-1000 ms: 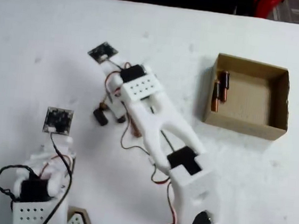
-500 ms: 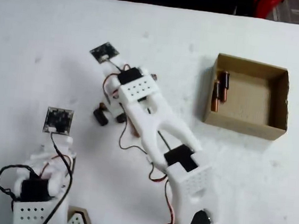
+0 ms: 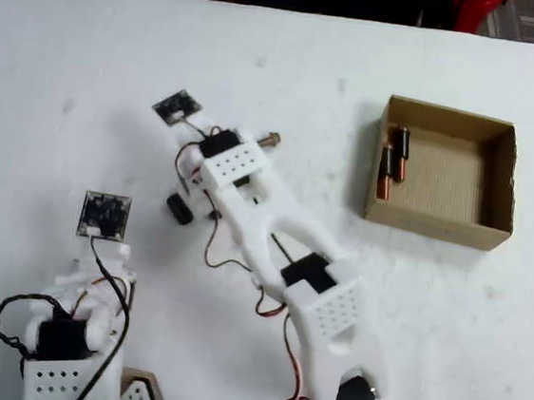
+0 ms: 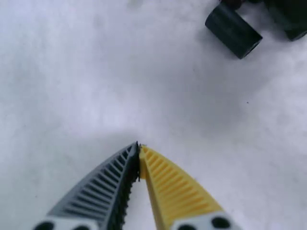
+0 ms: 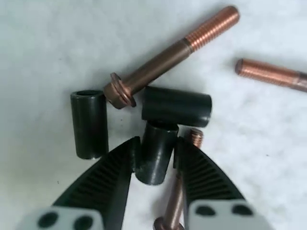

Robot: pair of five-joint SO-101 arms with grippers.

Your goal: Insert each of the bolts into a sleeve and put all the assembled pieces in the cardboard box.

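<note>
Here, R gripper (image 5: 157,140) clasps one black sleeve (image 5: 154,160) amid loose copper bolts (image 5: 158,60), likely for mating w/ one; L gripper (image 4: 138,146) rests near-left, clenched, empty.

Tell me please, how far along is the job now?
Done: two assembled pieces lie in the cardboard box. In hand: the right gripper grips one black sleeve. Left: two more sleeves and three loose bolts lie unjoined on the table; the left gripper is shut and empty.

white plastic arms (image 3: 256,213) with black servos (image 3: 312,274) and red cables (image 3: 270,307) — left gripper (image 4: 138,146) ribbed grey and yellow, right gripper (image 5: 155,141) black.
</note>
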